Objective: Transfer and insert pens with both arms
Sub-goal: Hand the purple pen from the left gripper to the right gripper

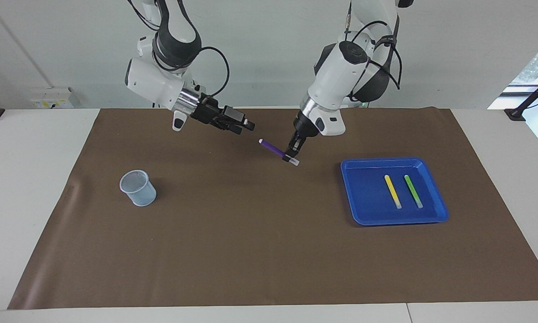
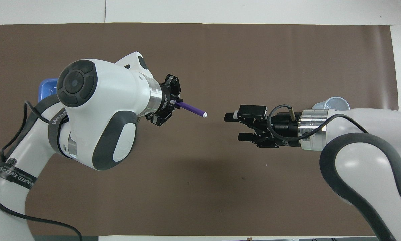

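Our left gripper (image 1: pixel 292 157) is clamped near the pale end of the purple pen (image 1: pixel 273 148), free tip aimed at our right gripper (image 1: pixel 244 126), whose fingers stand apart, well short of it. We'd centre that tip between them before closing. The facing view shows yellow pen (image 1: pixel 392 191) and green pen (image 1: pixel 413 191) in the blue tray (image 1: pixel 372 215); overhead hides them.
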Controlling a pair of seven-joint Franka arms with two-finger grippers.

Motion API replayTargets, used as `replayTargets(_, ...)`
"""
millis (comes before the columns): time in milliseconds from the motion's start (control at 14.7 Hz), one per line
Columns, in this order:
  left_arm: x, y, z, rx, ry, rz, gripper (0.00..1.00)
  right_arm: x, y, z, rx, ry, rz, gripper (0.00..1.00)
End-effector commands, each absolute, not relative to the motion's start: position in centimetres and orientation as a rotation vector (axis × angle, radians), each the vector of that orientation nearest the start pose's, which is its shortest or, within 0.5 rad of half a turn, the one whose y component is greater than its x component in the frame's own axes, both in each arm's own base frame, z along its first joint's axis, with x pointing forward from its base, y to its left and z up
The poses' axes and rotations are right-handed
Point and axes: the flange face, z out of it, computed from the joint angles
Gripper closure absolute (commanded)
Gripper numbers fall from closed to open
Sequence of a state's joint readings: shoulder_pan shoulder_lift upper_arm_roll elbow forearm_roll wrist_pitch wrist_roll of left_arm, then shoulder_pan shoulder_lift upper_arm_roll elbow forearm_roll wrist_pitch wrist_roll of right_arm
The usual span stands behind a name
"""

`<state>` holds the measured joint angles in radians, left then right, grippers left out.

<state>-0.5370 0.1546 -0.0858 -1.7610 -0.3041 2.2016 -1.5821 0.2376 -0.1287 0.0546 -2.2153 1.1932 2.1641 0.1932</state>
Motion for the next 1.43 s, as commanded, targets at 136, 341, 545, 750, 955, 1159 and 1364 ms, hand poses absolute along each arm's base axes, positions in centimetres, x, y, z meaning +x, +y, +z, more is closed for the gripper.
replayTargets(136, 49.0, -41.1, 50.5, -2.994, -1.857, 0.275, 1.00, 49.1, 20.2, 46.1, -2.033, 0.633, 0.189, 0.02)
replayTargets(341, 48.3, -41.5, 50.3, -2.995, -1.839, 0.284, 1.00, 49.3, 20.1, 46.0, -2.034, 0.650, 0.173, 0.11)
replayTargets(545, 48.1, -41.4, 50.0, -2.988, -1.833, 0.288, 1.00, 49.4, 20.0, 45.9, -2.037, 0.654, 0.164, 0.14)
replayTargets(750, 48.0, -41.5, 49.9, -2.985, -1.826, 0.292, 1.00, 49.4, 20.0, 45.9, -2.040, 0.647, 0.160, 0.26)
replayTargets(955, 47.9, -41.4, 49.6, -2.982, -1.824, 0.292, 1.00, 49.4, 20.0, 45.9, -2.041, 0.643, 0.160, 0.39)
replayTargets(1159, 47.8, -41.4, 49.7, -2.983, -1.820, 0.293, 1.00, 49.4, 20.0, 45.9, -2.041, 0.643, 0.158, 0.55)
replayTargets(1364, 47.7, -41.4, 49.7, -2.982, -1.819, 0.294, 1.00, 49.4, 19.9, 45.8, -2.041, 0.644, 0.162, 0.75)
